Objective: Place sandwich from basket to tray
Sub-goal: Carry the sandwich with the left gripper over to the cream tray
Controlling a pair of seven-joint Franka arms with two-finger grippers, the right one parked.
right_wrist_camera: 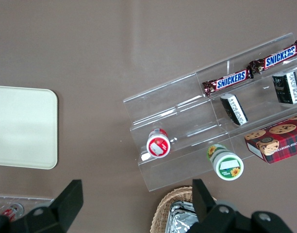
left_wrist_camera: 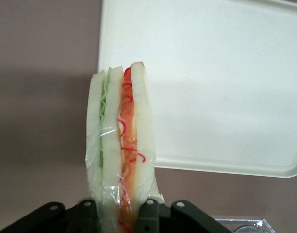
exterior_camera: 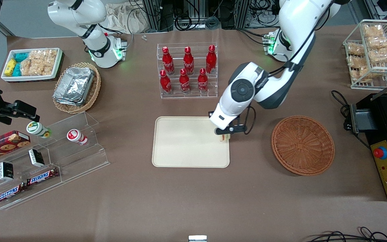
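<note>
Gripper (left_wrist_camera: 120, 213) fingers (left_wrist_camera: 149, 216) hide clamped sandwich (left_wrist_camera: 120, 145) base over tray (left_wrist_camera: 226, 97)

tray (exterior_camera: 186, 143) bare, bottle rack (exterior_camera: 187, 70) near, jaws (exterior_camera: 224, 136) at rim

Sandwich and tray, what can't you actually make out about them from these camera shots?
- Sandwich: in the front view the arm and tool cover nearly all of it; the wrist view shows only its cut edge, held in the tool.
- Whether it touches the tray: neither view settles it.
- Tray: cut off by the image edges in both wrist views.
- Empty basket: appears only in the front view.
</note>
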